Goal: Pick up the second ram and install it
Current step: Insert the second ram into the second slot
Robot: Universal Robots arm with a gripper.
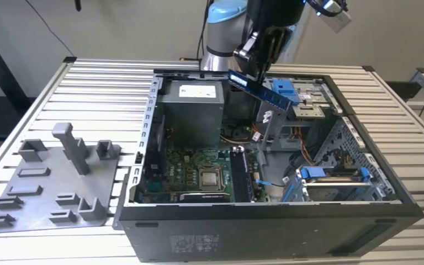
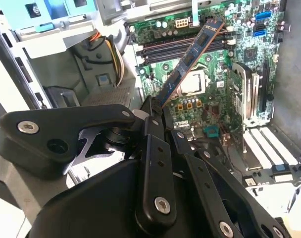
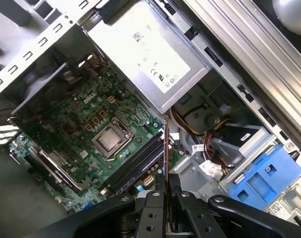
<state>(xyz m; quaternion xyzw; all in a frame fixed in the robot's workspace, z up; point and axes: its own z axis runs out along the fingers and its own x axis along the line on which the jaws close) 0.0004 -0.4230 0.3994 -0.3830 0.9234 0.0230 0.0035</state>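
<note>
My gripper [image 1: 257, 73] hangs over the open computer case [image 1: 271, 212], shut on the second ram [image 1: 262, 90], a thin dark blue stick that slants down toward the exterior view's right. In the second wrist view the ram [image 2: 192, 57] juts out from the gripper [image 2: 154, 110] above the motherboard [image 2: 215, 94], crossing over the long black memory slots [image 2: 160, 49]. Seen edge-on in the first wrist view, the ram [image 3: 166, 151] rises from the gripper [image 3: 166, 191] near the ends of the memory slots [image 3: 135, 166]. The stick is held in the air, clear of the board.
A grey power supply [image 1: 190, 107] fills the case's far corner. Blue drive clips [image 1: 330, 175] and a metal drive cage [image 1: 300, 102] crowd the exterior view's right side. The processor socket [image 1: 210, 178] lies beside the slots. A grey fixture plate with posts [image 1: 50, 182] rests on the slatted table.
</note>
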